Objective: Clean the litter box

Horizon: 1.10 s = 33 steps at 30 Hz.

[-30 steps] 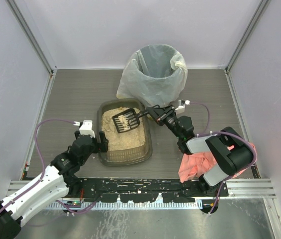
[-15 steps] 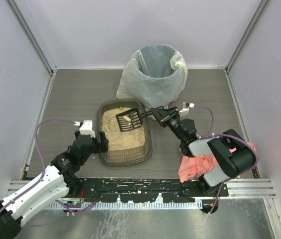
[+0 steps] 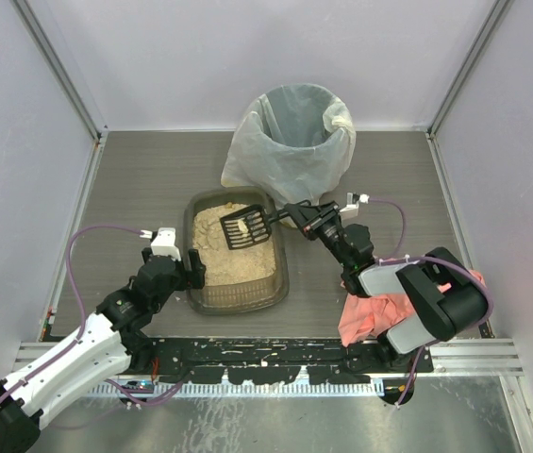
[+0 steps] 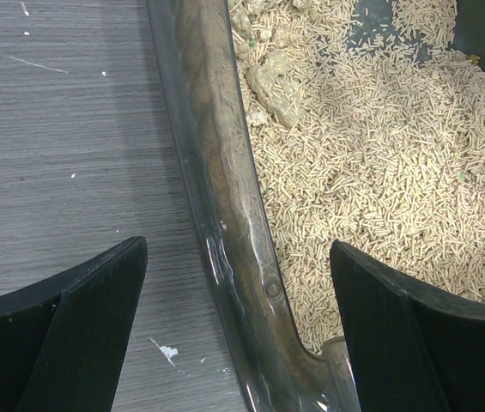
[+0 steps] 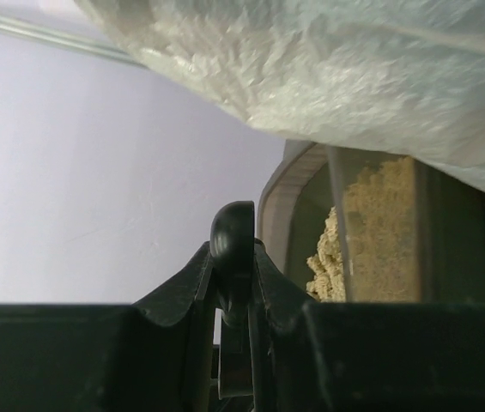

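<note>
Grey wood-grain table (image 3: pixel 153 179), boxed in by pale walls (image 3: pixel 247 57): the right gripper (image 3: pixel 306 219), jaws clamped together on the handle of a black slotted scoop (image 3: pixel 247 229), holds the scoop head and its pale load of litter above the far right part of the litter box (image 3: pixel 238 300). The box sits mid-table, just at 7 o'clock of a tall white-bagged bin (image 3: pixel 247 151). At about 8 o'clock of the box, the left gripper (image 3: pixel 191 269) has its jaws wide apart astride the left wall and holds nothing. Whether it touches the plastic cannot be told.

The step in hand looks like carrying a scooped load to the bin. The next move appears to call for raising the scoop towards 12 o'clock, keeping it level until it clears the bin's higher rim, then tipping it inside. A tilt too soon would likely spill litter onto the table.

Only the overhead camera shows the loaded scoop head, both arms at once, and a pink cloth (image 3: pixel 370 316) at 4 o'clock by the right arm's base. The left wrist camera alone resolves the litter as small pellets, with a larger greyish clump (image 4: pixel 272 81) lying further along the box and white flecks on the table outside the wall. The right wrist camera shows the handle's rounded end pinched between the fingers and the bag looming close above, but not the scoop head.
</note>
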Motion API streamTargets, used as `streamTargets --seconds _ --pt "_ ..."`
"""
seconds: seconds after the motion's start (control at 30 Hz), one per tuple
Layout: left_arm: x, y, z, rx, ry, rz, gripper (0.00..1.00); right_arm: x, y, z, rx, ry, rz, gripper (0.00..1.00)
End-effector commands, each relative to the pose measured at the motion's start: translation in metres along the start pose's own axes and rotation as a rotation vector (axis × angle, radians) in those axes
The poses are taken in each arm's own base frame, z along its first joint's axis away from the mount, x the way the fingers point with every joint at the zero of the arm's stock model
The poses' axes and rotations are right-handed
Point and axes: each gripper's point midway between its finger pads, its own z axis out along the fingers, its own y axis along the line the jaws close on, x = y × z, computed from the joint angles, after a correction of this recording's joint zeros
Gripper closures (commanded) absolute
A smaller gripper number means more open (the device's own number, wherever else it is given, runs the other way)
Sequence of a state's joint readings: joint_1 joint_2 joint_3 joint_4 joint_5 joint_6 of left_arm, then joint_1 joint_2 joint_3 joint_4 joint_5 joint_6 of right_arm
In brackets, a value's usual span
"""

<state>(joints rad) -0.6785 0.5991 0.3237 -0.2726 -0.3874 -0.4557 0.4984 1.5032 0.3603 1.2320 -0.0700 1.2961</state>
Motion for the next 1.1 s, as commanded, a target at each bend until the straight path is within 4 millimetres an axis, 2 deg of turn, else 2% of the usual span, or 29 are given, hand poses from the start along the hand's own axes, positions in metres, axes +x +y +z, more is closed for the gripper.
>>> streamTargets --seconds 0.0,0.03,0.07,0.17,0.2,0.27,0.3,0.37,0.4,0.47,0.53,0.7,0.83,1.07 --pt "-0.030 -0.015 -0.002 0.046 -0.080 -0.031 0.11 -0.014 0.030 0.000 -0.076 -0.051 -0.040 0.99" --pt "-0.030 -0.013 -0.002 0.039 -0.082 -0.033 0.11 0.001 0.039 0.006 -0.096 0.008 -0.079 0.99" --pt "-0.030 -0.013 -0.002 0.034 -0.086 -0.035 0.11 0.006 0.044 0.008 -0.110 0.030 -0.097 0.99" --pt "-0.029 -0.015 -0.002 0.045 -0.077 -0.030 0.11 -0.030 0.030 -0.007 -0.058 -0.115 -0.031 0.99" --pt "-0.029 -0.015 -0.002 0.047 -0.077 -0.029 0.11 -0.032 0.033 -0.005 -0.060 -0.117 -0.043 0.99" --pt "-0.030 -0.014 -0.002 0.040 -0.082 -0.032 0.11 -0.003 0.050 0.008 -0.096 0.011 -0.114 0.99" --pt "-0.031 -0.014 -0.002 0.040 -0.085 -0.034 0.11 0.005 0.055 0.009 -0.116 0.038 -0.127 0.99" --pt "-0.030 -0.014 -0.002 0.041 -0.082 -0.032 0.11 -0.017 0.045 0.000 -0.087 -0.055 -0.072 0.99" --pt "-0.029 -0.015 -0.002 0.045 -0.078 -0.030 0.11 -0.021 0.039 -0.004 -0.064 -0.078 -0.059 0.99" --pt "-0.030 -0.015 -0.002 0.044 -0.080 -0.031 0.11 -0.007 0.043 0.001 -0.032 -0.011 -0.099 0.99" --pt "-0.030 -0.014 -0.002 0.040 -0.085 -0.034 0.11 0.000 0.055 0.005 -0.039 0.013 -0.114 0.99" --pt "-0.029 -0.013 -0.002 0.037 -0.080 -0.032 0.11 -0.019 0.071 0.000 -0.018 -0.056 -0.100 0.99" --pt "-0.030 -0.013 -0.002 0.036 -0.083 -0.034 0.11 -0.028 0.093 0.005 -0.050 -0.078 -0.083 0.99" --pt "-0.030 -0.013 -0.002 0.034 -0.083 -0.036 0.12 -0.056 0.144 0.020 -0.095 -0.126 -0.102 0.99"
